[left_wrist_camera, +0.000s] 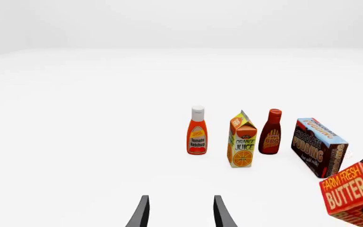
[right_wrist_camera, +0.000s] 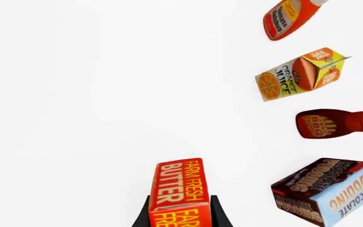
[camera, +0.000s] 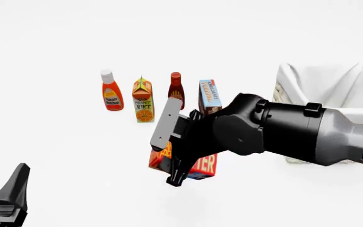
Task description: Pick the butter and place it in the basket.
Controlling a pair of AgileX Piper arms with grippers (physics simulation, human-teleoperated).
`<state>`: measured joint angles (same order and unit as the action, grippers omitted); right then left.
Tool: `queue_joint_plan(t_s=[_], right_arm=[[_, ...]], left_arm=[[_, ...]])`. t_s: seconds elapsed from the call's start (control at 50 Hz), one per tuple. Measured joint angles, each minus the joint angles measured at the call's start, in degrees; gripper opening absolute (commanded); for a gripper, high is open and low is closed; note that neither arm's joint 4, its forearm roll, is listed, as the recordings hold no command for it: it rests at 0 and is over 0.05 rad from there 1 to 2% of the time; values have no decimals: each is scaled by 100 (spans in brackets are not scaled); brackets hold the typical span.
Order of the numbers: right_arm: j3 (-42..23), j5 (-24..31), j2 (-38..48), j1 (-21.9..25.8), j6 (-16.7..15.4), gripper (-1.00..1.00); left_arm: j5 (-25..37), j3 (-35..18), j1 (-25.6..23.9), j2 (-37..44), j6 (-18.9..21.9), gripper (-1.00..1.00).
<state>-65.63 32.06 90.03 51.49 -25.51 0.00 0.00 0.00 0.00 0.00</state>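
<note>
The butter (camera: 207, 165), a red-orange box with "FARM FRESH BUTTER" lettering, sits tilted between the fingers of my right gripper (camera: 181, 171), which is shut on it. The right wrist view shows the butter (right_wrist_camera: 178, 187) clamped between the two dark fingers (right_wrist_camera: 147, 213). From the left wrist view the butter (left_wrist_camera: 351, 191) appears with the right gripper's black body behind it. The basket (camera: 314, 82), with white cloth over its rim, stands at the right back, partly hidden by the right arm. My left gripper (camera: 8, 196) is open and empty at the near left, far from the butter.
A row of groceries stands behind the butter: ketchup bottle (camera: 111, 97), orange juice carton (camera: 143, 100), BBQ sauce bottle (camera: 176, 90) and chocolate pudding box (camera: 210, 97). The pudding box is just beyond the right gripper. The table is white.
</note>
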Motion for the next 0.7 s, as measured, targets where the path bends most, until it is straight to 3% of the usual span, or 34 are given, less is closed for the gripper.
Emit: queue_joint_plan(t_s=[0.26, 0.7], right_arm=[[-180, -9, -252, -76, -55, -100], [-218, -528, -729, -80, 304, -100]], left_arm=[[0, 0, 0, 0, 0, 100], [0, 0, 0, 0, 0, 100]])
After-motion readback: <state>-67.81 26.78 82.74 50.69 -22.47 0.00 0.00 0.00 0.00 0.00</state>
